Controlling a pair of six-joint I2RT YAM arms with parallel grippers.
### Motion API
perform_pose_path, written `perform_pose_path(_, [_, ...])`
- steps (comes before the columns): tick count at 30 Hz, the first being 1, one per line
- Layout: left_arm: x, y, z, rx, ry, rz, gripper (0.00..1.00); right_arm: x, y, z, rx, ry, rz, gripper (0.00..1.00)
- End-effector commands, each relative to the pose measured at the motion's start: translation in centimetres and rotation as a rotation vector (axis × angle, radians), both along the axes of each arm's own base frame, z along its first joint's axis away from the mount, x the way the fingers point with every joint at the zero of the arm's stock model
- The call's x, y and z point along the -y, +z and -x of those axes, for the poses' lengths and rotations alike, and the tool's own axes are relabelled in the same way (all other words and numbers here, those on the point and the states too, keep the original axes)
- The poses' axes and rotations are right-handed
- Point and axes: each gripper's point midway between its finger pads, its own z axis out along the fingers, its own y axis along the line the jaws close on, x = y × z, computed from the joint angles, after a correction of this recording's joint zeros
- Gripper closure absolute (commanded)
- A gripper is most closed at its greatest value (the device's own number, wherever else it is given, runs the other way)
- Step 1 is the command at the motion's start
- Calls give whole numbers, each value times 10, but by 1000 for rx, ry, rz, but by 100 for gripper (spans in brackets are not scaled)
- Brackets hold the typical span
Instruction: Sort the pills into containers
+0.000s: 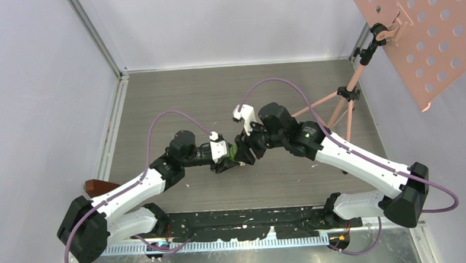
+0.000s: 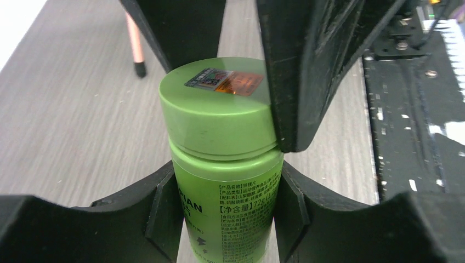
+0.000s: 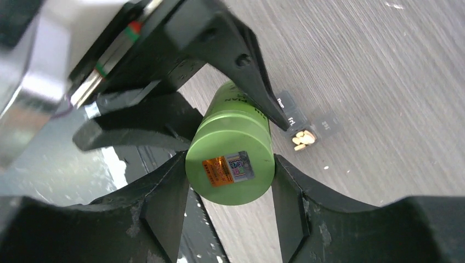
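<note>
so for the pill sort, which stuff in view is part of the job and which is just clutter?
Job:
- green bottle, body in left gripper, cap in right gripper
- grey pill case, pale pills in one compartment

Clutter:
- pink perforated stand
- brown block at left table edge

Green bottle [image 2: 222, 164] base cut off by the left wrist view's lower edge; grey case [image 3: 307, 127] partly hidden behind an end effector finger [image 3: 257, 82].

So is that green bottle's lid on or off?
On. The lid sits on the green bottle, stickered top intact, with the right gripper closed around it.
</note>
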Motion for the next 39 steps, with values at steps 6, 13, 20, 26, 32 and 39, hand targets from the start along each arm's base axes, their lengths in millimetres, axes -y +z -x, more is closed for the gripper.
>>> perform_pose_path(6, [-8,62,-45,270,210,170,100,-14,7,-31,-315,-512,-63,95])
perform_pose_path(13, [-18,34,-38,225,197,88,100,-31,30,-36,-323,-474,-178,13])
perform_pose_path(20, [-29,25,-17,138,123,95,100,0,56,-43,-117,-327,-255,2])
perform_pose_path(26, [-23,15,-2,52,8,32,100,1,86,-16,138,-7,-302,2])
perform_pose_path(32, [-19,17,16,-5,-100,20,100,-3,90,19,264,329,-282,4])
perform_pose_path(39, [-17,23,43,-77,-266,21,100,6,60,24,377,495,-134,10])
